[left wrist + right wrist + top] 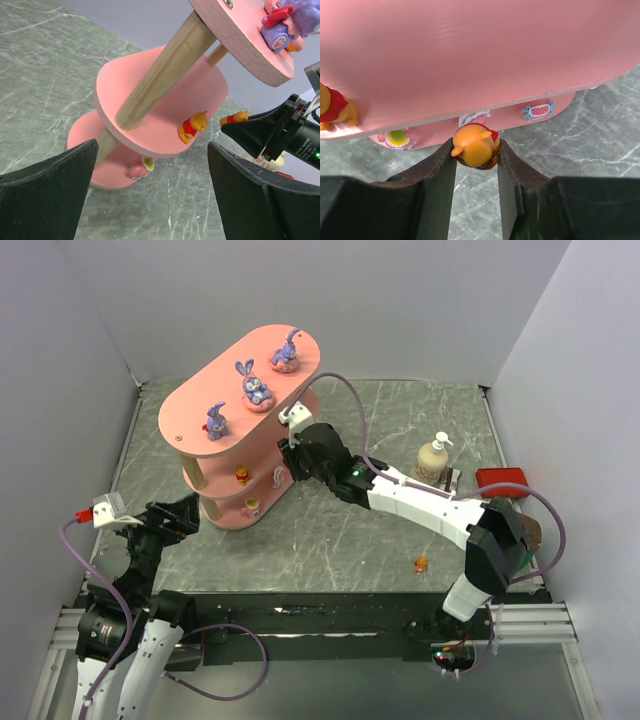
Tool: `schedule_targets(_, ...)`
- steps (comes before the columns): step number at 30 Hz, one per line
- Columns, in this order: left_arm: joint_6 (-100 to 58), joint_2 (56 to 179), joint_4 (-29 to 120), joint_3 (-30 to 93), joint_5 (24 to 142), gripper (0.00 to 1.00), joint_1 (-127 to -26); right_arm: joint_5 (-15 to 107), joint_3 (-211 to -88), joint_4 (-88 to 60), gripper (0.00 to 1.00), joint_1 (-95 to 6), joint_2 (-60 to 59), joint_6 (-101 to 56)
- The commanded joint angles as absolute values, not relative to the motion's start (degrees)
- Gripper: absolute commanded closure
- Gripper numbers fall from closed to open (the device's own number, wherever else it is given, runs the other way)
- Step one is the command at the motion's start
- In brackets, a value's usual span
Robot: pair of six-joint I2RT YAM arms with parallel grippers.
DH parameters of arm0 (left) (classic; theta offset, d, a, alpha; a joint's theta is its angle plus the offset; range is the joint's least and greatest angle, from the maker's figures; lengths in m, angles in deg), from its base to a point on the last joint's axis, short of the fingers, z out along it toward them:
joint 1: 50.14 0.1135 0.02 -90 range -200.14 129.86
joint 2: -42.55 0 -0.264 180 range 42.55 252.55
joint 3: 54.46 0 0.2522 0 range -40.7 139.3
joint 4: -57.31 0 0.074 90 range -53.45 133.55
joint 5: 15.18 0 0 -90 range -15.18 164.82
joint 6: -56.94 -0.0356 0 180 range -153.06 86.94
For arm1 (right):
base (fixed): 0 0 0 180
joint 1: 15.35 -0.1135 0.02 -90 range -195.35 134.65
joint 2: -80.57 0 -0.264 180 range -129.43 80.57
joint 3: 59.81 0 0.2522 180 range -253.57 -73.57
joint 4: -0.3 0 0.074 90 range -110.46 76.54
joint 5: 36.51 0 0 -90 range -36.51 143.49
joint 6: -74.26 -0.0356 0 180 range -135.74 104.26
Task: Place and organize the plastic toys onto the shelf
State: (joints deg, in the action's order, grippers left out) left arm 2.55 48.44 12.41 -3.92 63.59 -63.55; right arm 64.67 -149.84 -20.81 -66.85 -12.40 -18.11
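Top external: fixed high above and behind the arm bases, angled down over the whole table (pixel 400 530) from far off, with the shelf (pixel 200 410) left of centre. Left wrist: low and close at the shelf's left end, strongly rolled, facing rightward past a wooden post (pixel 160 80) and across the middle board. Right wrist: nearest of all, facing that board's edge from the opposite side, overlapping the left wrist view at the seated orange bear (pixel 192 127) on it.
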Motion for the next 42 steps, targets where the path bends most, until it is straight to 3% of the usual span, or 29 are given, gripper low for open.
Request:
schedule_targets(1, 2.2, 48.7, 13.8, -2.8, 64.5, 0.04, -63.1, 65.2, -154.2, -19.6, 1.00, -67.1, -13.5, -17.5)
schedule_targets(12, 2.3, 48.6, 13.8, -2.8, 64.4, 0.04, -63.1, 64.6, -157.5, -16.4, 0.99, -67.7, -18.4, -18.6)
schedule_targets(42, 2.3, 48.7, 13.8, -2.8, 64.4, 0.04, -63.1, 71.9, -151.1, -3.9, 0.94, -71.2, -19.2, -17.3)
